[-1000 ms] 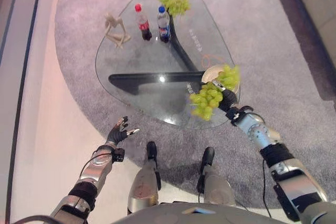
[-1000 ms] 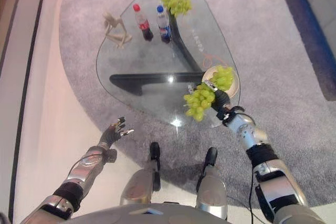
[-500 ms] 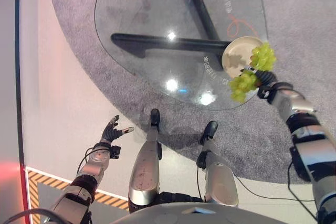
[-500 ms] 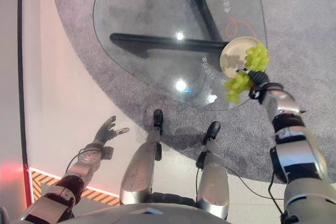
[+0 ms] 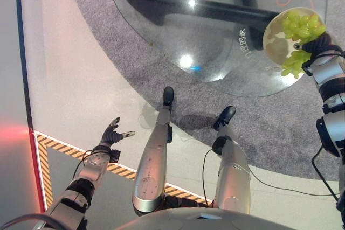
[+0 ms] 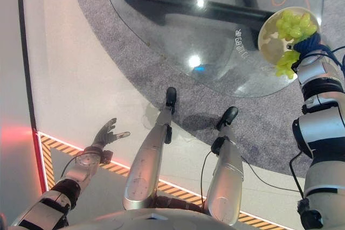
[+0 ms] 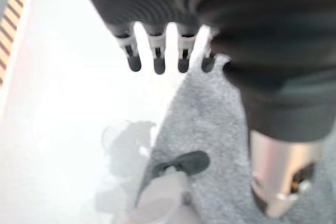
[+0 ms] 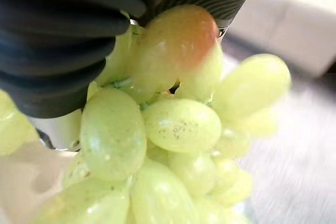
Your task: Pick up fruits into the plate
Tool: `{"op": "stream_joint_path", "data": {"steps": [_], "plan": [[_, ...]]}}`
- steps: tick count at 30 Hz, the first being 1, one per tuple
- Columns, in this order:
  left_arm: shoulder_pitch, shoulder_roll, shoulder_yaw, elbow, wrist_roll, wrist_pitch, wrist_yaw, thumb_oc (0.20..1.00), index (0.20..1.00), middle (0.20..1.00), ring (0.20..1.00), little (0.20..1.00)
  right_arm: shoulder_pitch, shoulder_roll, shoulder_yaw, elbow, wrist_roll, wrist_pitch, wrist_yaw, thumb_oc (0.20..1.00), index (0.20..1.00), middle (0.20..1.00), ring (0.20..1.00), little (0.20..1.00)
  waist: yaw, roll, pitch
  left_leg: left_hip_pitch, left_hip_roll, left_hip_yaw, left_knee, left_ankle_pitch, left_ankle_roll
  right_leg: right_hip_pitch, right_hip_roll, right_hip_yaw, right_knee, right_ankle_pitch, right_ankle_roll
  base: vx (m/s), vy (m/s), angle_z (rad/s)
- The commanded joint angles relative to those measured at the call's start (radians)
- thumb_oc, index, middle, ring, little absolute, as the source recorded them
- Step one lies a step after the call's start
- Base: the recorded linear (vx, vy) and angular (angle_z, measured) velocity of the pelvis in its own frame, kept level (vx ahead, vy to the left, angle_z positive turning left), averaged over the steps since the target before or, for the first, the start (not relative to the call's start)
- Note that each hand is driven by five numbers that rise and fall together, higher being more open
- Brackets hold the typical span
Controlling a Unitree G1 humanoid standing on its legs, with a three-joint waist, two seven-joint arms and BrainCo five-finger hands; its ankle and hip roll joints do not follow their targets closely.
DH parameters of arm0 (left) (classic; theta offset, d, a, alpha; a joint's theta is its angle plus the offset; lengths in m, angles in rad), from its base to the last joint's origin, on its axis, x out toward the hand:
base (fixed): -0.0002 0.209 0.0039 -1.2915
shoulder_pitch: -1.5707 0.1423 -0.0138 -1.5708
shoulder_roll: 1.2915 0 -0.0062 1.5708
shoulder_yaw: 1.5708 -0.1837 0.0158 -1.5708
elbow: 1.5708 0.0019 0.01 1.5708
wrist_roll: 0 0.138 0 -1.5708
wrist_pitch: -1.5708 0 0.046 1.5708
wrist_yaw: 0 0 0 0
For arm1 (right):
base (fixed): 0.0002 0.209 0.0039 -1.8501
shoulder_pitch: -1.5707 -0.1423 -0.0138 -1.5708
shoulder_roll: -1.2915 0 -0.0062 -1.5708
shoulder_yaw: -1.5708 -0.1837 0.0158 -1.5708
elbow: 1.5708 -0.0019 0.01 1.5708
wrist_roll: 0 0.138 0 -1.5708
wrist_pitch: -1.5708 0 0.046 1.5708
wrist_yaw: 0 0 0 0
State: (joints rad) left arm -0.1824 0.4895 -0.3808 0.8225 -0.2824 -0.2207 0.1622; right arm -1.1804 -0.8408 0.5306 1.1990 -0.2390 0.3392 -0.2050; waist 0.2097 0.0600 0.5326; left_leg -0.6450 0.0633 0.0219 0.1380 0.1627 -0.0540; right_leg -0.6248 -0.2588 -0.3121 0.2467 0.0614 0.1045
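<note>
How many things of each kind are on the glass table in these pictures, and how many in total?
Plates: 1, the plate near the table's edge.
Bunches of green grapes: 1, the grapes over the plate, at the right hand.
Total: 2 things on the glass table.

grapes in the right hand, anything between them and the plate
Nothing visible does. The right hand holds the green grapes right over the cream plate on the glass table, part of the bunch hanging past the plate's near rim.
</note>
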Motion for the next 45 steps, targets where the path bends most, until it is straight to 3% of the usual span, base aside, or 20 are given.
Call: {"op": "stream_joint_path", "data": {"steps": [1,7,8,9,15,23,24,26,27,31,34,38,41,45], "plan": [[0.084,0.030,-0.034,-0.042,-0.025,-0.007,0.018,1.000,1.000,1.000,1.000,1.000,-0.065,-0.147,0.105,-0.018,-0.073,0.092,-0.098,0.200,0.200,0.200,0.200,0.200,0.001,0.062,-0.013,-0.061,-0.118,-0.054,0.123,-0.167,0.039,-0.061,0.088,0.031,0.163,-0.156,-0.026,0.03,0.008,0.02],[0.124,0.036,-0.047,-0.087,-0.032,-0.015,0.018,1.000,1.000,1.000,1.000,1.000,-0.082,-0.176,0.117,-0.003,-0.116,0.155,-0.198,0.200,0.200,0.200,0.200,0.200,-0.002,0.099,-0.013,-0.116,-0.126,-0.048,0.155,-0.174,0.049,-0.132,0.081,0.058,0.196,-0.166,-0.032,0.02,0.037,0.01],[0.130,0.033,-0.050,-0.091,-0.035,-0.015,0.019,1.000,1.000,1.000,1.000,1.000,-0.083,-0.180,0.114,-0.002,-0.112,0.154,-0.230,0.633,0.633,0.633,0.633,0.633,-0.002,0.106,-0.013,-0.119,-0.127,-0.047,0.159,-0.175,0.049,-0.138,0.079,0.061,0.201,-0.167,-0.032,0.00,0.072,0.01],[0.137,0.029,-0.052,-0.091,-0.039,-0.016,0.017,1.000,1.000,1.000,1.000,1.000,-0.086,-0.184,0.107,-0.002,-0.104,0.148,-0.265,1.000,1.000,1.000,1.000,1.000,-0.002,0.116,-0.013,-0.124,-0.128,-0.046,0.166,-0.177,0.050,-0.146,0.076,0.065,0.208,-0.171,-0.034,0.00,0.084,0.03],[0.157,0.010,-0.049,-0.084,-0.039,-0.001,0.018,1.000,1.000,1.000,1.000,1.000,-0.078,-0.200,0.075,-0.014,-0.119,0.031,-0.453,1.000,1.000,1.000,1.000,1.000,-0.010,0.134,-0.013,-0.110,-0.132,-0.038,0.170,-0.181,0.049,-0.142,0.079,0.077,0.214,-0.176,-0.035,-0.01,0.051,-0.01],[0.145,0.004,-0.042,-0.050,-0.047,0.031,0.035,1.000,1.000,1.000,1.000,1.000,-0.051,-0.193,0.032,-0.111,-0.152,-0.179,-0.761,1.000,1.000,1.000,1.000,1.000,-0.023,0.111,-0.013,-0.065,-0.130,-0.032,0.160,-0.190,0.043,-0.093,0.091,0.070,0.197,-0.177,-0.030,-0.02,0.000,0.00],[0.134,0.002,-0.030,-0.048,-0.044,0.034,0.033,1.000,1.000,1.000,1.000,1.000,-0.043,-0.189,0.014,-0.132,-0.169,-0.209,-0.787,1.000,1.000,1.000,1.000,1.000,-0.024,0.109,-0.013,-0.082,-0.128,-0.029,0.153,-0.159,0.049,-0.104,0.094,0.055,0.180,-0.142,-0.039,-0.12,-0.019,0.01],[0.135,0.000,-0.031,-0.035,-0.049,0.036,0.022,1.000,1.000,1.000,1.000,1.000,-0.015,-0.172,0.005,-0.156,-0.141,-0.252,-0.802,1.000,1.000,1.000,1.000,1.000,-0.030,0.099,-0.013,-0.042,-0.131,-0.031,0.157,-0.196,0.044,-0.067,0.098,0.067,0.187,-0.174,-0.028,-0.05,-0.028,0.00],[0.121,-0.001,-0.026,-0.028,-0.046,0.036,0.023,1.000,1.000,1.000,1.000,1.000,-0.007,-0.163,-0.008,-0.169,-0.132,-0.284,-0.814,1.000,1.000,1.000,1.000,1.000,-0.031,0.097,-0.013,-0.058,-0.129,-0.026,0.148,-0.164,0.048,-0.076,0.100,0.054,0.166,-0.139,-0.037,-0.07,-0.012,0.00],[0.094,-0.023,-0.011,0.035,-0.039,0.034,0.036,1.000,1.000,1.000,1.000,1.000,0.114,-0.088,-0.085,-0.223,-0.085,-0.414,-0.818,1.000,1.000,1.000,1.000,1.000,-0.050,0.080,-0.013,0.034,-0.125,-0.022,0.114,-0.169,0.044,0.007,0.106,0.057,0.125,-0.132,-0.031,-0.08,0.028,0.01],[0.065,-0.043,0.004,0.091,-0.022,0.032,0.038,1.000,1.000,1.000,1.000,1.000,0.207,-0.012,-0.120,-0.260,-0.080,-0.467,-0.796,1.000,1.000,1.000,1.000,1.000,-0.063,0.067,-0.013,0.116,-0.118,-0.019,0.082,-0.171,0.039,0.083,0.105,0.056,0.089,-0.126,-0.025,-0.05,0.028,0.00],[0.032,-0.067,0.032,0.177,0.010,0.038,0.037,1.000,1.000,1.000,1.000,1.000,0.350,0.092,-0.139,-0.312,-0.087,-0.499,-0.735,1.000,1.000,1.000,1.000,1.000,-0.088,0.039,-0.013,0.247,-0.099,-0.009,0.034,-0.177,0.029,0.208,0.104,0.058,0.042,-0.123,-0.017,-0.03,0.044,-0.04],[0.016,-0.090,0.050,0.267,0.065,0.033,0.024,1.000,1.000,1.000,1.000,1.000,0.522,0.209,-0.159,-0.320,-0.057,-0.555,-0.622,1.000,1.000,1.000,1.000,1.000,-0.119,0.009,-0.040,0.382,-0.066,0.016,-0.028,-0.183,0.013,0.354,0.102,0.056,-0.036,-0.115,-0.008,0.07,0.073,-0.09],[0.032,-0.107,0.045,0.282,0.126,0.053,-0.004,1.000,1.000,1.000,1.000,1.000,0.661,0.270,-0.118,-0.392,-0.110,-0.535,-0.542,1.000,1.000,1.000,1.000,1.000,-0.144,-0.013,-0.096,0.444,-0.053,0.022,-0.064,-0.186,0.007,0.421,0.106,0.064,-0.085,-0.106,-0.003,0.07,0.026,-0.16]]}}
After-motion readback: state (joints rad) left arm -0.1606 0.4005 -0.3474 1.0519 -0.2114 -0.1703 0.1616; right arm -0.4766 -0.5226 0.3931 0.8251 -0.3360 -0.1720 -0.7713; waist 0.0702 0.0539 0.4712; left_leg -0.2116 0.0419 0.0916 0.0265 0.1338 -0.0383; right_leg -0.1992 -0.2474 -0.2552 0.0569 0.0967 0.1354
